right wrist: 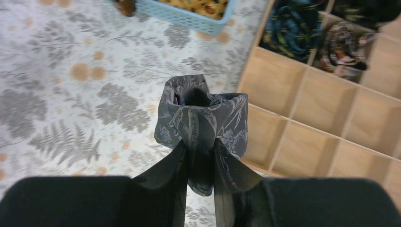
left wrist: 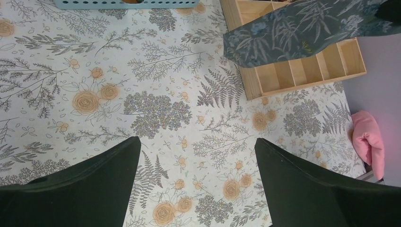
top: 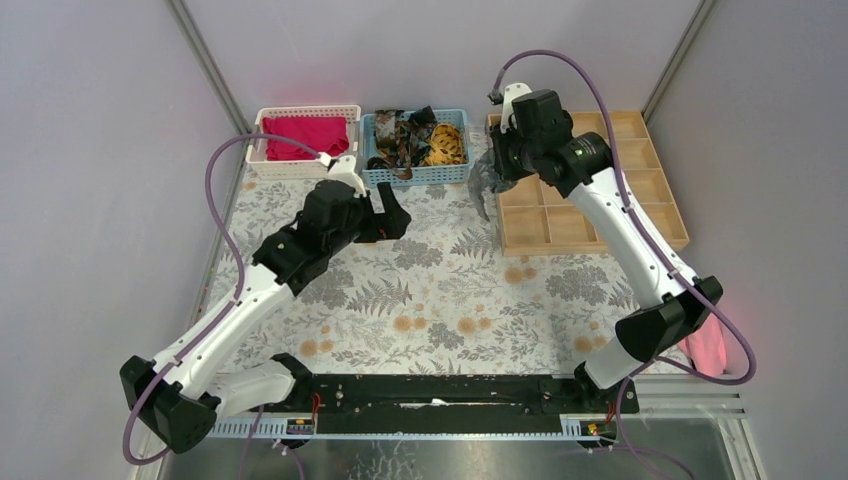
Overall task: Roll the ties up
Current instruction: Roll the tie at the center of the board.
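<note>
My right gripper [right wrist: 199, 147] is shut on an unrolled dark grey leaf-patterned tie [right wrist: 201, 113] and holds it in the air at the left edge of the wooden compartment tray [top: 640, 185]. The tie hangs below that gripper in the top view [top: 483, 190] and shows in the left wrist view [left wrist: 302, 26]. Several coiled ties [right wrist: 293, 28] lie in far tray compartments. Loose ties [top: 415, 138], one yellow-orange, fill the blue basket [top: 455, 172]. My left gripper [left wrist: 196, 156] is open and empty above the floral tablecloth, near the blue basket [top: 392, 215].
A white basket [top: 300, 165] with magenta cloth [top: 305, 135] stands at the back left. A pink cloth [left wrist: 369, 142] lies at the table's right edge. Purple cables loop over both arms. The floral cloth [top: 430, 290] covers the table.
</note>
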`<state>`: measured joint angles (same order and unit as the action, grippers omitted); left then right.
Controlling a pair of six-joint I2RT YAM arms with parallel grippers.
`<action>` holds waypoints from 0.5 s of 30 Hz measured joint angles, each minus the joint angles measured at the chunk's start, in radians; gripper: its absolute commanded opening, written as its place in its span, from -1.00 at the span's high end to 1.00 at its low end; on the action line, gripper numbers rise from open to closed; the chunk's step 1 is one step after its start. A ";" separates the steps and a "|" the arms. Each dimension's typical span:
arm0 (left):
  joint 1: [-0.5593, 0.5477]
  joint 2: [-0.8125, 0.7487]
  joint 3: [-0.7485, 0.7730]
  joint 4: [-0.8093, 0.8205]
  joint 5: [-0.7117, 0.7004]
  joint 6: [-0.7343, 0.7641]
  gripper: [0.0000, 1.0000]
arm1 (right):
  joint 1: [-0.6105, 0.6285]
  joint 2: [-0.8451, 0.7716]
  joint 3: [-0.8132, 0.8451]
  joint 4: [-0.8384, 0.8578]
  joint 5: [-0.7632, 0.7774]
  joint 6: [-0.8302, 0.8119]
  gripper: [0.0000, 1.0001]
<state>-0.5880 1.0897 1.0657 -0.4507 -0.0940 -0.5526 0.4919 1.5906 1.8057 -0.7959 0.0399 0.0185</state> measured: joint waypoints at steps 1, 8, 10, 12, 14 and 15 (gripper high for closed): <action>0.000 -0.002 0.000 0.000 0.000 0.000 -0.97 | 0.006 0.000 0.008 -0.009 0.035 -0.009 0.87; 0.000 -0.017 -0.044 0.000 -0.006 0.000 -0.97 | 0.150 0.100 0.023 -0.029 0.257 -0.077 0.89; 0.000 -0.026 -0.067 0.000 -0.011 0.000 -0.98 | 0.196 0.166 -0.006 -0.010 0.274 -0.086 0.89; 0.000 -0.041 -0.093 -0.001 -0.019 0.000 -0.97 | 0.236 0.231 -0.033 0.000 0.275 -0.090 0.89; 0.000 -0.060 -0.116 -0.003 -0.024 0.000 -0.97 | 0.271 0.290 -0.056 0.011 0.258 -0.092 0.90; 0.000 -0.075 -0.131 -0.004 -0.027 0.000 -0.97 | 0.288 0.315 -0.071 0.024 0.240 -0.092 0.90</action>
<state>-0.5880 1.0149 0.9344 -0.4545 -0.1207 -0.5526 0.7795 1.9060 1.7344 -0.7723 0.2802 -0.0731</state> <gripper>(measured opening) 0.986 0.269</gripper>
